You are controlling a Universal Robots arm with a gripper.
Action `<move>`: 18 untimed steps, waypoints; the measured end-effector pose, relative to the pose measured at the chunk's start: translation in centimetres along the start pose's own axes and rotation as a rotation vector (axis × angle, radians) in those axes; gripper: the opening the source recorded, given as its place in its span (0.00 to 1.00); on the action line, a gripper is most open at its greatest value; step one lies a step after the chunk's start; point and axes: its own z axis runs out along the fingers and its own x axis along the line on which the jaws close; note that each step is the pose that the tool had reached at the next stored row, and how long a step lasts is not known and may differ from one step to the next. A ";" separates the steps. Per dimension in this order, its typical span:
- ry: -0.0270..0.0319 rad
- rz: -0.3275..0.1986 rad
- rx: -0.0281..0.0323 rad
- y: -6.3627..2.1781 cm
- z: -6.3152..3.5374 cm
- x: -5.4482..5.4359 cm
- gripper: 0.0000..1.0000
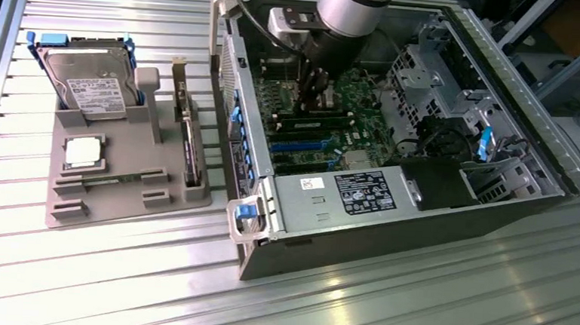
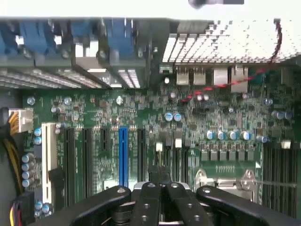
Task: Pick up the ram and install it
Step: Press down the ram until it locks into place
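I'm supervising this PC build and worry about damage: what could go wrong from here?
1. The shut gripper hangs low over the motherboard; a slight misalignment might press on the small capacitors.
2. The red wire crosses the board near the heatsink and might snag on the arm.
The ram is not between the fingers.

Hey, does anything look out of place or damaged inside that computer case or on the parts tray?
Nothing stands out. The computer case lies open on its side, the gripper is shut over the motherboard, and the hard drive and CPU sit squarely in the grey tray.
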 end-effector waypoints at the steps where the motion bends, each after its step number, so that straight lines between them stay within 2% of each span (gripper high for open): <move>1: 0.0000 0.000 -0.0003 -0.71 -0.03 0.0 0.10; 8: 0.0010 0.000 -0.0031 -4.70 -0.24 0.0 0.10; 9: 0.0014 0.000 -0.0041 -5.79 -0.29 0.0 0.10; 10: 0.0019 0.000 -0.0053 -7.31 -0.37 0.0 0.10; 12: 0.0022 0.000 -0.0062 -8.42 -0.43 0.0 0.10; 15: 0.0027 0.000 -0.0077 -10.80 -0.55 0.0 0.10; 17: 0.0030 0.000 -0.0081 -11.71 -0.59 0.0 0.10; 18: 0.0030 0.000 -0.0083 -12.64 -0.64 0.0 0.10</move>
